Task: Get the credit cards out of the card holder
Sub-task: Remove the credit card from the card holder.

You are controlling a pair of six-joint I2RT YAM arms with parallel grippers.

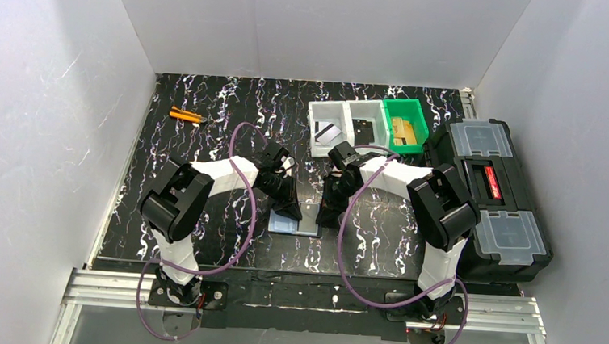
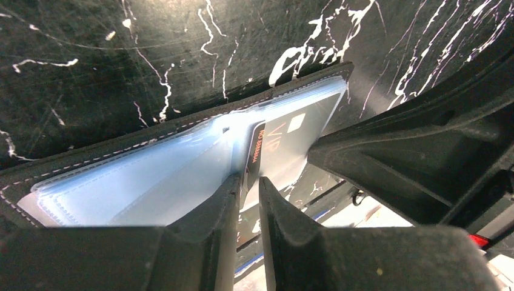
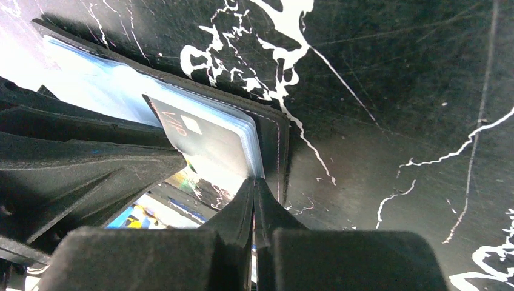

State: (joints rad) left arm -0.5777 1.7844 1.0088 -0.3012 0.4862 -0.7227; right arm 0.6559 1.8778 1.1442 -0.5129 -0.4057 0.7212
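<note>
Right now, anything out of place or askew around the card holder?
Only the dark VIP card: it sits skewed, partly out of the card holder's clear sleeve, its edge between the left gripper's fingers. No damage or spill visible.

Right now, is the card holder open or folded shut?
Open. The card holder lies spread flat, its pale blue sleeves facing up, with a dark card marked VIP showing among them.

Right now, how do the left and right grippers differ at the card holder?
Jaws: left gripper stands a slit apart around the edge of the VIP card; right gripper is shut, nothing visible between. Place: left at the card, right at the edge of the card holder. Both are low at the open holder.
</note>
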